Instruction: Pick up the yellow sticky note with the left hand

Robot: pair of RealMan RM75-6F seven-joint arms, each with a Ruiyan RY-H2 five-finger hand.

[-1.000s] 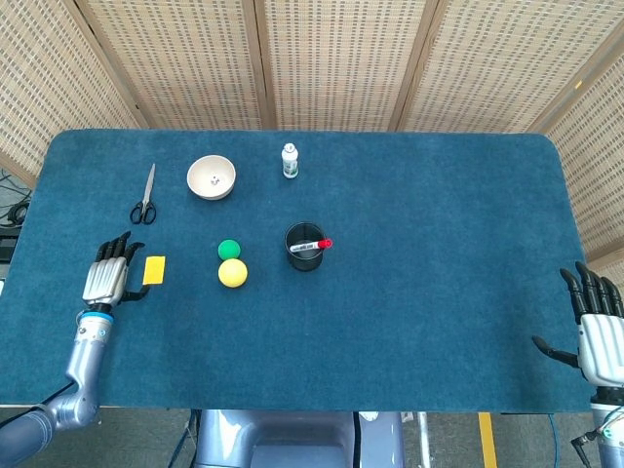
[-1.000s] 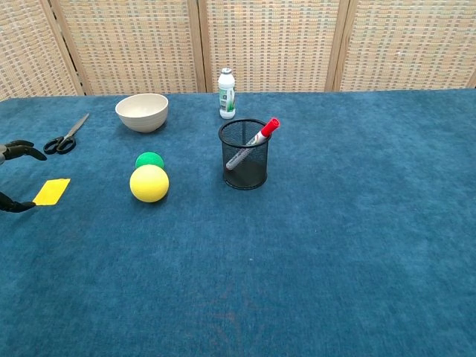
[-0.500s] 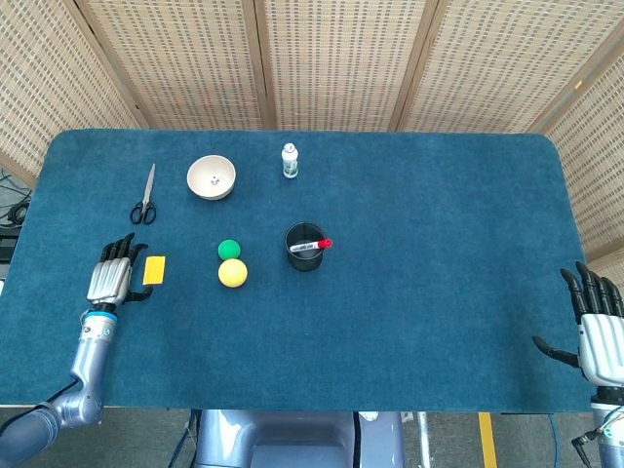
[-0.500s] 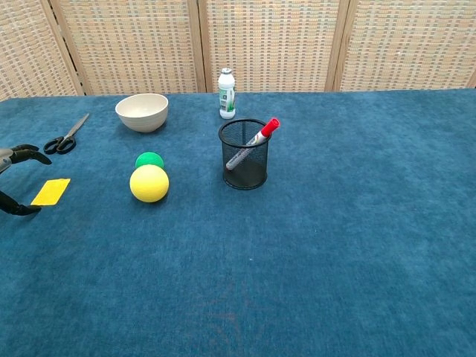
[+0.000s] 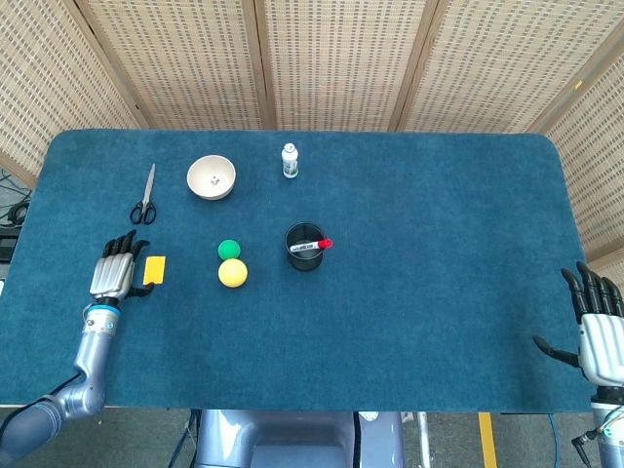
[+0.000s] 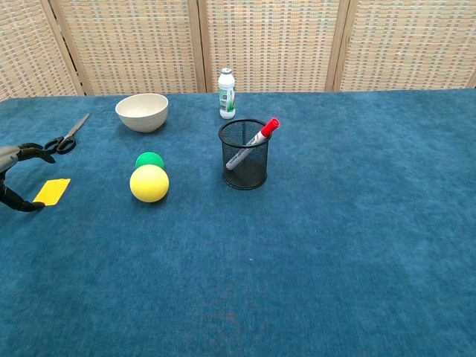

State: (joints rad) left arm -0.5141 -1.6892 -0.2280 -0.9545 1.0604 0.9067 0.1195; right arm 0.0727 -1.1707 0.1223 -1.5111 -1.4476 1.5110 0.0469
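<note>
The yellow sticky note (image 5: 154,270) (image 6: 52,191) lies flat on the blue table at the left. My left hand (image 5: 114,275) (image 6: 16,177) sits just to its left, fingers spread and holding nothing; the thumb tip lies at the note's near left corner, and I cannot tell if it touches. My right hand (image 5: 596,327) hangs open by the table's near right corner, seen only in the head view.
Scissors (image 5: 144,198) lie behind the left hand. A white bowl (image 5: 212,176), a small bottle (image 5: 290,161), a green ball (image 5: 229,250), a yellow ball (image 5: 232,273) and a mesh cup (image 5: 303,247) holding a red-capped marker stand around the table's middle.
The left hand has edged slightly toward the table's far side and closer to the note. The note and the right hand have not moved.
</note>
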